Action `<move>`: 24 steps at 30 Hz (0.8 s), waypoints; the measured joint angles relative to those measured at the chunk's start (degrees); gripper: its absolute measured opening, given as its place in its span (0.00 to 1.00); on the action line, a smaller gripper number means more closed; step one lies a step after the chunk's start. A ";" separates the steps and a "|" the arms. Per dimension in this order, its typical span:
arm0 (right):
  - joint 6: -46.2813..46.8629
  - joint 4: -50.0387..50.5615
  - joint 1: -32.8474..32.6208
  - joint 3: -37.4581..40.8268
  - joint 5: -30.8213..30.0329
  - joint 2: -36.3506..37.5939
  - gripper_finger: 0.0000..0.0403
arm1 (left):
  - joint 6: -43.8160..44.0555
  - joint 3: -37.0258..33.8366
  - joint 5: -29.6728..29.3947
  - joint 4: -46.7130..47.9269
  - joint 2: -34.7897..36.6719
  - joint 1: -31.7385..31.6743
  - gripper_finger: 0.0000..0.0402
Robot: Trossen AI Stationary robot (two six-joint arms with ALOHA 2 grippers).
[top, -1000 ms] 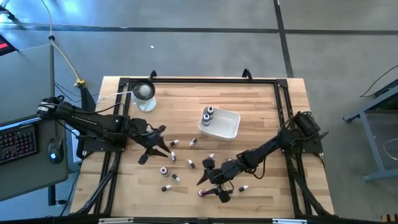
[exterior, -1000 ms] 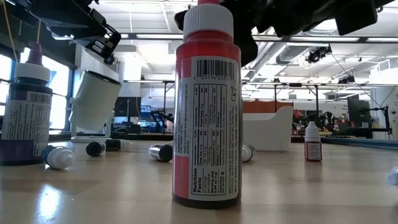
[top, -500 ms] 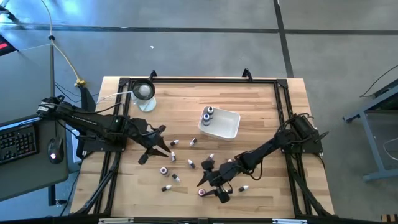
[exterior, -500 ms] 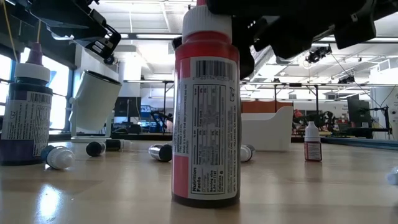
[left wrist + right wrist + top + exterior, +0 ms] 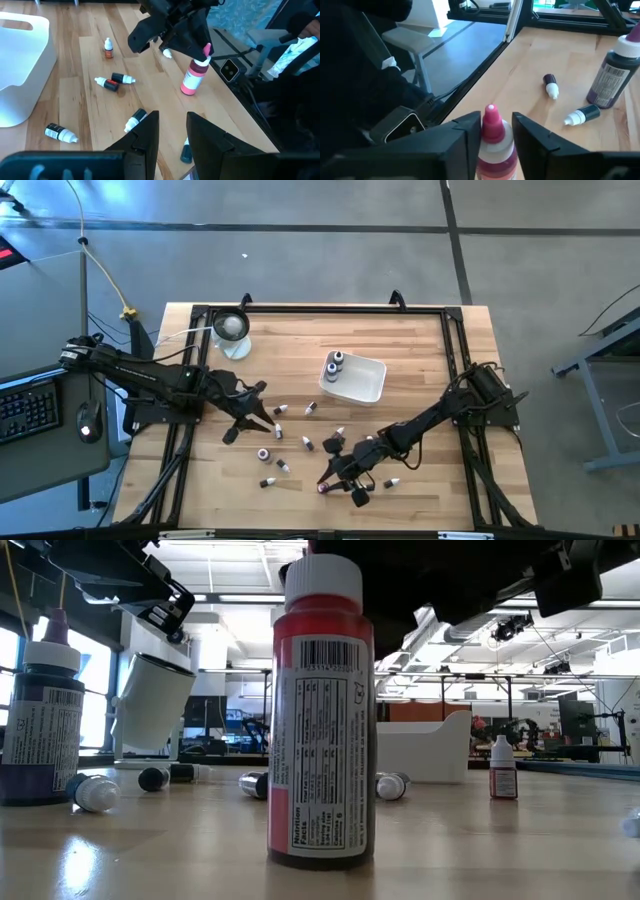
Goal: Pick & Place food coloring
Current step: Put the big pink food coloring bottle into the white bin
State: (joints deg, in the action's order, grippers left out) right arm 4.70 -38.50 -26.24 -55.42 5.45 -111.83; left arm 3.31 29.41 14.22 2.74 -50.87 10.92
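A red food coloring bottle with a white cap and pink tip stands upright on the wood near the table's front edge. My right gripper is over it, its fingers on either side of the tip. Several tiny dropper bottles lie scattered on the table's middle. Two dark bottles stand in the white tray. A dark purple bottle stands at the near left. My left gripper is open and empty above the scattered bottles. My right gripper has the red bottle's pink tip between its two fingers, just above the white cap. The fingers come from above, slanting in from the table's right. The bottle stands upright with its base on the table.
A white lamp-like thing with a dark-rimmed head stands at the far left. A small red dropper bottle stands upright toward the right, in front of the tray. Dark frame rails run along the table's edges.
My right gripper has come down a little over the red bottle, toward the table's near edge. The bottle has turned about its upright axis and slid slightly toward the table's left, staying upright on the wood.
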 joint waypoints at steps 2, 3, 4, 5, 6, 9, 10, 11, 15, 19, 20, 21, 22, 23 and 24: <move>-1.01 -0.33 0.00 -0.01 -0.32 0.00 0.19 | 0.00 0.02 -0.02 0.00 0.00 0.00 0.25; -1.55 -0.33 0.01 -0.07 -0.47 0.02 0.16 | 0.00 0.02 -0.06 0.00 0.00 0.00 0.25; -2.23 -0.52 0.02 -0.07 -0.57 0.02 0.13 | 0.00 0.02 -0.42 0.00 0.00 0.00 0.25; -3.09 -0.76 0.03 -0.07 -0.55 0.02 0.11 | 0.00 0.02 -1.22 0.00 0.00 0.00 0.25; -3.65 -1.22 0.16 -0.06 -0.72 0.02 0.09 | 0.00 0.02 -1.64 0.00 0.00 0.00 0.25; -3.08 -5.18 0.93 0.09 -2.54 0.00 0.09 | 0.02 0.02 -3.74 0.00 0.00 0.00 0.25; -2.82 -6.98 1.36 0.07 -4.28 0.00 0.09 | 0.01 0.02 -4.54 0.00 0.00 -0.01 0.25; -2.79 -8.49 1.82 0.04 -6.78 0.00 0.09 | 0.02 0.02 -5.29 0.00 0.00 -0.02 0.25; -5.25 -9.44 4.37 0.02 -17.66 0.72 0.12 | 0.02 0.04 -7.94 0.00 0.00 -0.02 0.25; -8.48 -4.63 7.76 0.01 -30.71 5.20 0.13 | 0.93 0.04 -9.47 -0.02 -0.02 -0.02 0.25; -9.47 -2.56 8.55 0.00 -34.10 6.74 0.12 | 1.57 0.04 -9.44 -0.01 -0.02 -0.02 0.25; -10.44 -0.60 9.46 0.00 -36.87 8.32 0.11 | 2.01 0.04 -9.46 0.03 0.00 -0.02 0.25; -11.19 1.25 10.33 0.00 -38.63 9.96 0.09 | 2.49 0.04 -9.46 0.03 -0.02 -0.02 0.25; -11.39 3.32 11.19 0.00 -39.69 11.78 0.09 | 2.85 0.04 -9.46 0.06 -0.02 -0.02 0.25; -10.81 5.23 12.05 0.00 -40.57 13.48 0.09 | 2.99 0.04 -9.45 0.17 -0.02 -0.02 0.25</move>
State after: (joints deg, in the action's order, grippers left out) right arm -6.12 -33.27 -14.19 -55.42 -35.12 -98.35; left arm 6.31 29.45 4.77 2.91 -50.89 10.90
